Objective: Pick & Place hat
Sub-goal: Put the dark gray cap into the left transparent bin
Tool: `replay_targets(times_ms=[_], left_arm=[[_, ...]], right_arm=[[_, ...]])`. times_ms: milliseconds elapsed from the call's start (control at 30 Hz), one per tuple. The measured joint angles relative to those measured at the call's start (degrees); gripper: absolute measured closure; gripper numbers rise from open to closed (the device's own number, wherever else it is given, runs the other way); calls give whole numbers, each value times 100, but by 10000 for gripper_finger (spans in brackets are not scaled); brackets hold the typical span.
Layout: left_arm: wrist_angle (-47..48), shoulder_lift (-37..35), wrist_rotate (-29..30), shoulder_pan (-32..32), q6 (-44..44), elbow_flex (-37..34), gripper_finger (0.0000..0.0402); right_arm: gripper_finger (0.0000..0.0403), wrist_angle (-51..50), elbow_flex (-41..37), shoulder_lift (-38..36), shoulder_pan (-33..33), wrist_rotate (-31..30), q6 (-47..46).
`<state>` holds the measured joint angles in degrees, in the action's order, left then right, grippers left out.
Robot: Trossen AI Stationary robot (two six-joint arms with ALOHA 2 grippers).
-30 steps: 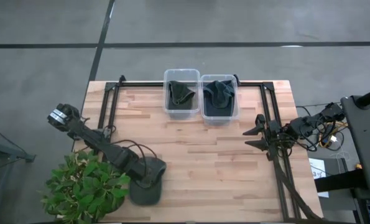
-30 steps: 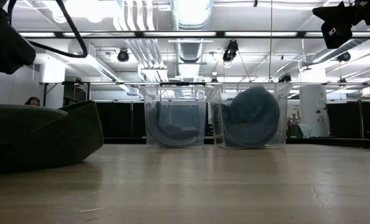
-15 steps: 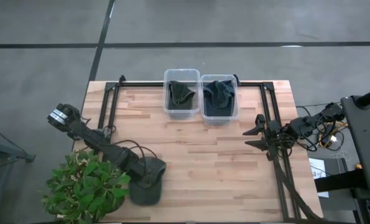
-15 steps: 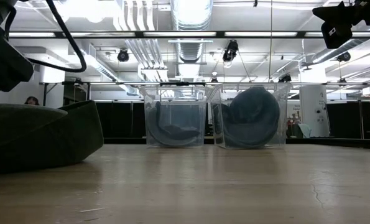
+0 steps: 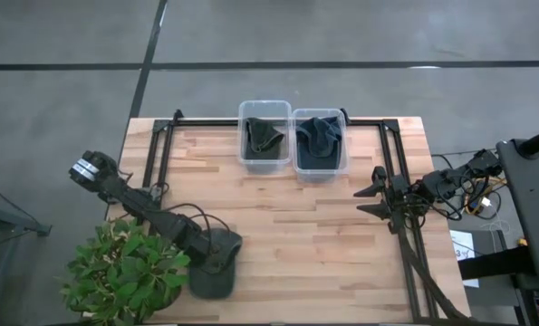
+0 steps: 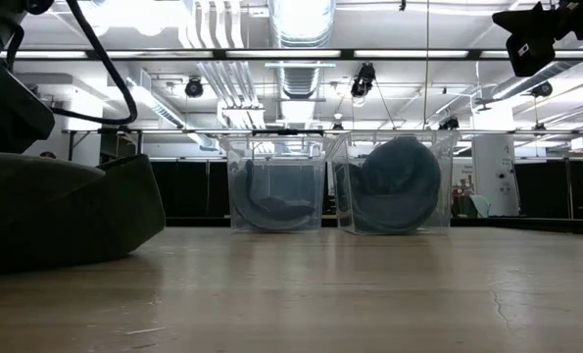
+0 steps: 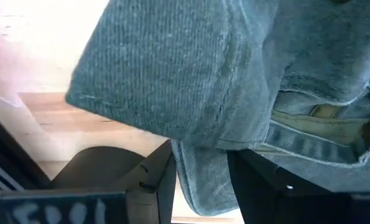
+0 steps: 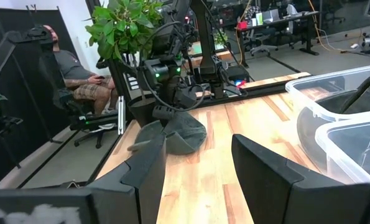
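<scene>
The hat point(image 5: 213, 274) lies on the wooden table point(image 5: 287, 235) near its front left corner, just beside a leafy potted plant point(image 5: 124, 272). It is a dark grey-green cap of ribbed, corduroy-like cloth with stitched seams, and from table level it shows as a low, slumped mound with one edge rising in a soft fold point(image 6: 66, 211). The left gripper point(image 5: 216, 258) is down on the hat; in the left wrist view the cloth point(image 7: 203, 87) fills the picture and a flap of it hangs between the two dark fingers point(image 7: 153, 186), but whether they are pressed onto it cannot be told. At the back of the table stand two clear plastic bins side by side, touching: the left bin point(image 5: 265, 136) holds a dark crumpled cap, the right bin point(image 5: 319, 143) a dark bluish one. The right gripper point(image 5: 370, 199) waits above the table's right side, well apart from the hat, its fingers point(image 8: 265, 168) partly open and holding nothing. Beyond the table, a person point(image 8: 73, 68) sits in a chair.
</scene>
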<state>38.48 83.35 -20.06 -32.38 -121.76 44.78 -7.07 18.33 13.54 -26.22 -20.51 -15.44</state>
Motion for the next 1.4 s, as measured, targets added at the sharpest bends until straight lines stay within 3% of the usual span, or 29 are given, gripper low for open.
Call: replay_targets(times_ms=[133, 333, 600, 1000, 1233, 1400], left_arm=[[-29, 0, 23, 0, 8, -16, 285], [-80, -4, 73, 0, 161, -12, 384], [-98, -7, 298, -9, 172, 20, 395], [-57, -9, 2395, 94, 245, 436, 397], [-87, -9, 3742, 268, 793, 733, 397], [-115, -9, 4352, 319, 1284, 962, 397]], right_arm=[[222, 0, 0, 0, 0, 0, 0], [225, 0, 0, 0, 0, -2, 0], [224, 0, 0, 0, 0, -2, 0], [225, 0, 0, 0, 2, -2, 1], [222, 2, 0, 0, 2, -2, 0], [225, 4, 0, 0, 2, -2, -68]])
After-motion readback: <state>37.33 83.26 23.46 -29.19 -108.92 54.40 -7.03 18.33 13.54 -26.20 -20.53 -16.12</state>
